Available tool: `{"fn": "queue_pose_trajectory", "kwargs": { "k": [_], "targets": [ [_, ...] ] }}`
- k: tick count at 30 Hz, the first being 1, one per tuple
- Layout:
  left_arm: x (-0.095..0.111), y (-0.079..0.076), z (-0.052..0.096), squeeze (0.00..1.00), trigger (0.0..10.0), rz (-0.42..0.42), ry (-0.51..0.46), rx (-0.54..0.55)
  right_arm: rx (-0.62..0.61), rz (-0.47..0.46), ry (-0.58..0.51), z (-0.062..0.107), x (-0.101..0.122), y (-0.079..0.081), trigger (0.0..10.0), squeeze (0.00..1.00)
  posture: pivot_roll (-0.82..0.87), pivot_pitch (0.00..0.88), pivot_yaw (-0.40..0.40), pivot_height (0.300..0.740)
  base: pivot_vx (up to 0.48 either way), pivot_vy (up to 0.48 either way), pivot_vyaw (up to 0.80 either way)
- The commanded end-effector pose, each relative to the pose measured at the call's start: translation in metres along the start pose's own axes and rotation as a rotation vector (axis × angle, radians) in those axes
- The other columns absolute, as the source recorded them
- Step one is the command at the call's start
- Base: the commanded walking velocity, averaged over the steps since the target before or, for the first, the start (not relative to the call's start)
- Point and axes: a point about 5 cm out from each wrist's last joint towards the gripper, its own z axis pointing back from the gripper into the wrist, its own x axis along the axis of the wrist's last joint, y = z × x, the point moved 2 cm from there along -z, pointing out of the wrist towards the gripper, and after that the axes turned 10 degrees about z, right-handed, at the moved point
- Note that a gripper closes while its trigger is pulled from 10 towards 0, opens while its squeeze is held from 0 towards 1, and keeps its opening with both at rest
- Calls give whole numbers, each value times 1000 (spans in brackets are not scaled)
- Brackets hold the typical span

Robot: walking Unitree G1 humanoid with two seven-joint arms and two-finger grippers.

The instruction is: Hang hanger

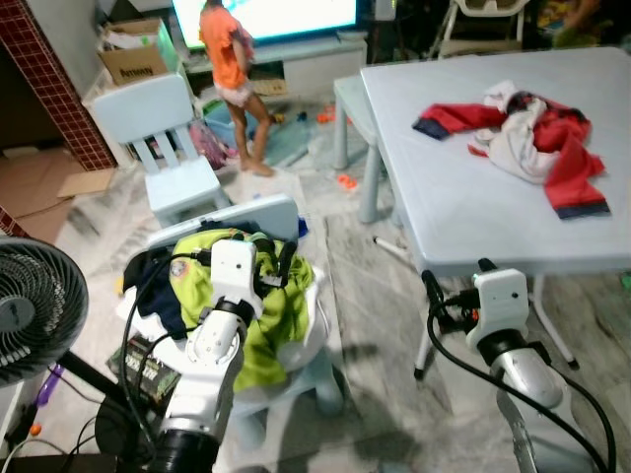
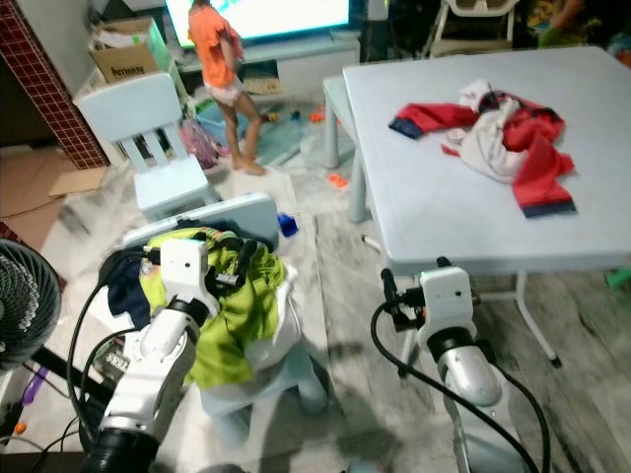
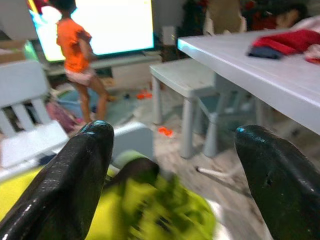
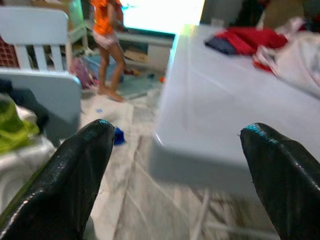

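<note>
Left eye view: heap of lime-green and dark garments [image 1: 261,296] on a pale blue plastic child's chair [image 1: 281,210]; the hanger cannot be told apart within it.

Right eye view: pale blue plastic table [image 2: 434,222] bears red-and-white clothing [image 2: 503,133]; a person in orange [image 2: 212,44] stands beyond.

Left wrist view: left gripper [image 3: 175,135] over the heap, fingers spread.

Right wrist view: right gripper [image 4: 177,130] at the table edge, fingers spread.

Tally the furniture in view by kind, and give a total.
Tables: 1
Small chairs: 2, one bare and one piled with clothes
Stools: 1
Fans: 1
High chairs: 1
TV cabinets: 1
Total: 7
</note>
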Motion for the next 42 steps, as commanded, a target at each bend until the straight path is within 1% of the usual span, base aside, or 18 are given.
{"fn": "queue_pose_trajectory", "kwargs": {
  "k": [1, 5, 8, 9, 10, 11, 13, 16, 17, 21, 23, 26, 28, 30, 32, 35, 37, 42],
  "targets": [
    [1, 14, 3, 0, 10000, -6, 2, 47, 13, -7, -35, -3, 9, 6, 10000, 0, -58, 0, 35, 740, 304, 356, 0],
    [1, 16, 3, 0, 10000, -10, 3, 77, 16, -5, -32, -3, 8, 5, 10000, 0, -57, 0, 31, 740, 0, 0, 0],
    [-2, 22, 3, 0, 10000, -18, 29, 110, 19, -5, -30, -2, 8, 6, 10000, 0, -54, 0, 29, 740, 0, 0, 0],
    [-7, 28, 3, 0, 10000, -11, 63, 134, 22, -3, -30, -3, 7, 6, 10000, 0, -55, 0, 27, 740, 0, 0, 0],
    [-7, 28, 3, 0, 10000, -11, 63, 134, 22, -3, -30, -3, 7, 6, 10000, 0, -55, 0, 27, 740, 0, 0, 0],
    [-11, 29, 4, 0, 10000, 0, 87, 140, 22, -2, -30, -2, 7, 6, 10000, 0, -54, 0, 27, 740, 0, 0, 0],
    [-22, 30, 4, 0, 10000, 90, 162, 148, 23, -1, -29, -2, 7, 5, 10000, 0, -55, 0, 26, 740, 0, 0, 0],
    [-24, 30, 4, 0, 10000, 91, 182, 145, 23, 0, -29, -2, 8, 5, 10000, 0, -57, 0, 24, 740, 0, 0, 0],
    [-27, 30, 4, 0, 10000, 77, 200, 142, 24, 1, -29, -2, 8, 6, 10000, 0, -57, 0, 24, 740, 0, 0, 0],
    [-41, 25, 5, 0, 10000, 92, 309, 81, 30, 17, -27, -2, 8, 6, 10000, 0, -64, 0, 21, 740, 0, 0, 0],
    [-41, 23, 3, 0, 10000, 94, 312, 57, 31, 19, -26, -2, 8, 5, 10000, 0, -65, 0, 20, 740, 0, 0, 0],
    [-35, 21, -1, 0, 10000, 50, 299, 18, 31, 23, -26, -2, 8, 5, 10000, 0, -68, 0, 20, 740, 0, 0, 0],
    [-34, 19, -3, 0, 10000, 41, 291, 2, 32, 23, -26, -2, 8, 5, 10000, 0, -69, 0, 19, 740, 0, 0, 0],
    [-35, 13, -6, 0, 10000, 35, 307, -41, 33, 30, -25, -1, 8, 5, 10000, 0, -74, 0, 21, 740, 0, 0, 0],
    [-35, 13, -6, 0, 10000, 28, 315, -50, 33, 31, -24, -1, 8, 5, 10000, 0, -74, 0, 21, 740, 0, 0, 0],
    [-40, 11, -7, 0, 10000, 32, 348, -63, 32, 34, -22, -1, 8, 4, 10000, 0, -82, 0, 22, 740, 0, 0, 0],
    [-46, 7, -8, 0, 10000, 30, 379, -98, 34, 38, -20, 0, 7, 5, 10000, 0, -82, 0, 22, 740, 0, 0, 0],
    [-52, 8, -12, 0, 10000, 17, 407, -94, 40, 45, -21, 0, 8, 5, 10000, 0, -94, 0, 21, 740, 0, 0, 0]
  ]
}}
